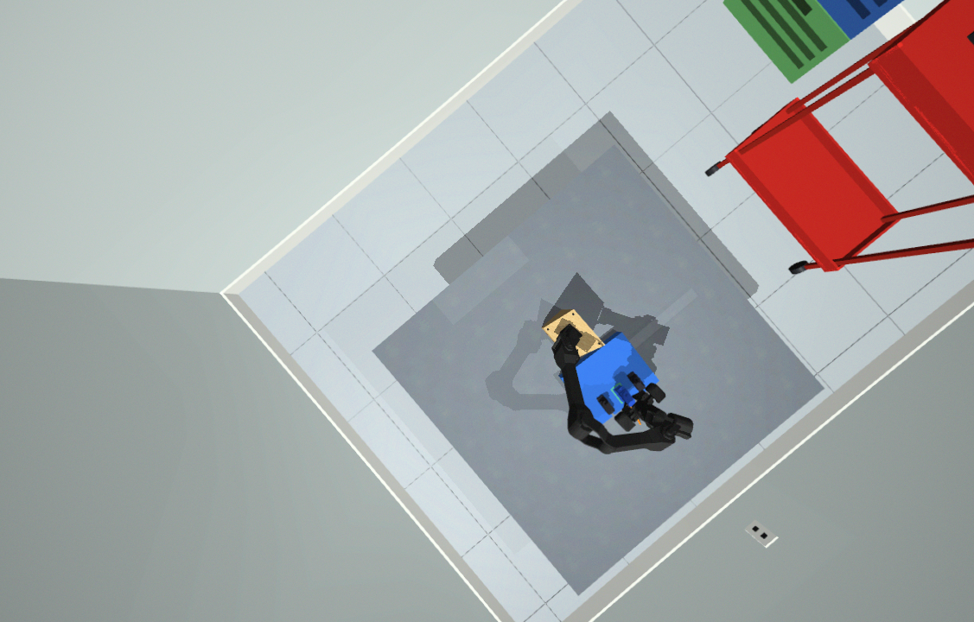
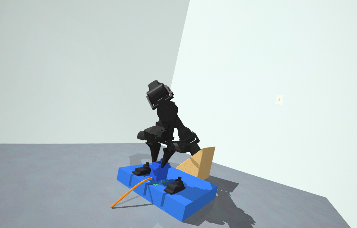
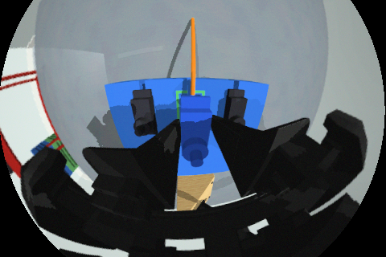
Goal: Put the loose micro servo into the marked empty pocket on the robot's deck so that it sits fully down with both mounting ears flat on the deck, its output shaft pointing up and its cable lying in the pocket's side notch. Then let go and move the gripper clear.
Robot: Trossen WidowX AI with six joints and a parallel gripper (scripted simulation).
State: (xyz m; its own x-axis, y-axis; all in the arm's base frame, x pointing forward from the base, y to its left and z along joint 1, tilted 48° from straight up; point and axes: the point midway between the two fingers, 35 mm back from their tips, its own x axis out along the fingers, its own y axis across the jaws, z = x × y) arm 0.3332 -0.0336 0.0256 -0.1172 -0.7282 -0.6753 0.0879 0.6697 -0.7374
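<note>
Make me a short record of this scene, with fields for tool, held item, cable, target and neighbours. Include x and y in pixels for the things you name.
tool: black two-fingered tool (image 2: 159,165) (image 3: 195,121), shut on the servo
held item: blue boxy micro servo (image 2: 159,172) (image 3: 195,122), shaft up, not fully seated
cable: thin orange cable (image 2: 130,192) (image 3: 193,52), extending past the deck edge
target: green-outlined pocket in blue block-shaped deck (image 2: 199,202) (image 3: 117,92)
neighbours: two black servos, one either side

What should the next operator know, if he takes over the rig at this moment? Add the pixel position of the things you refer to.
Gripper (image 2: 159,165) (image 3: 195,121): shut on the blue micro servo (image 2: 159,172) (image 3: 195,118), shaft up.
Servo: above the green-marked pocket, between two black servos (image 2: 175,186) (image 3: 143,110); ears not on the deck (image 2: 199,195) (image 3: 121,92).
Orange cable (image 2: 130,192) (image 3: 193,52): reaches out past the deck edge, not seen lying in the notch.
Done: servo gripped and brought to the pocket.
Left: check alignment, lower fully, lay cable in notch, release, move clear.
</note>
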